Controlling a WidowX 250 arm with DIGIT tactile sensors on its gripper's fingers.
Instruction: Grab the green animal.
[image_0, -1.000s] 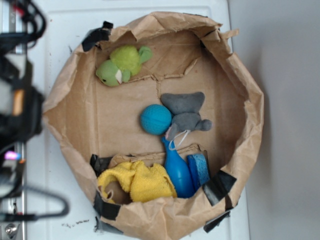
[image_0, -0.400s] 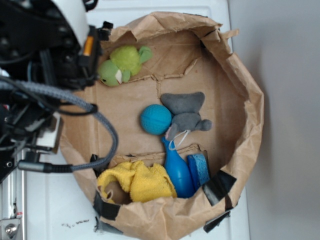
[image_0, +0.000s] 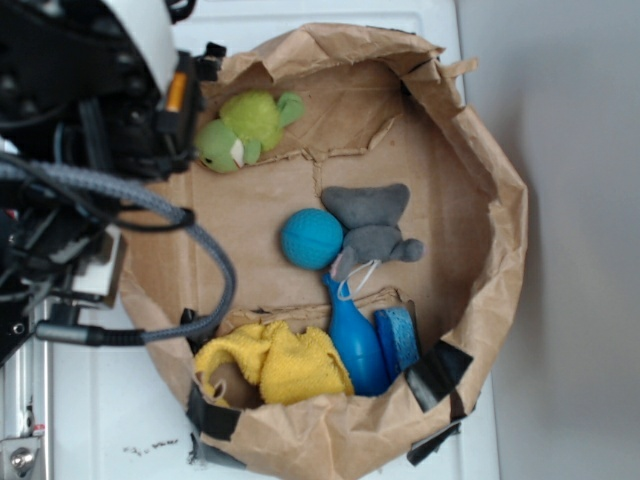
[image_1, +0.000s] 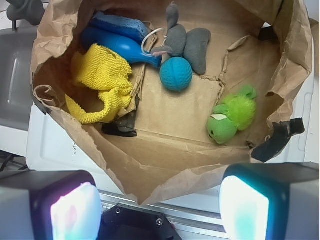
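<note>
The grab has not begun: the large crumpled brown paper bag (image_1: 150, 165), folded open into a shallow basin on the white surface, lies below and ahead of the wrist camera, and the black robot arm (image_0: 90, 120) with its grey cable sits over the bag's edge, not yet down among the contents. What is left, as I judge it, is the whole approach, the descent and the closing on the toy. The gripper (image_1: 160, 210) stands wide open, its two fingers showing at the bottom corners of the wrist view with the bag's near wall between them; it holds nothing and touches nothing. Inside the bag a yellow knitted cloth (image_1: 102, 82) lies bunched in one corner, beside a blue plastic bottle-shaped toy (image_1: 120, 46) and a flat blue sponge (image_1: 120, 23). A grey plush animal (image_1: 187, 40) rests against a teal rubber ball (image_1: 176, 74) near the middle. The small fuzzy lime-green plush animal (image_1: 232, 114) lies alone at the far corner of the floor, well apart from the others and close to the bag wall.
</note>
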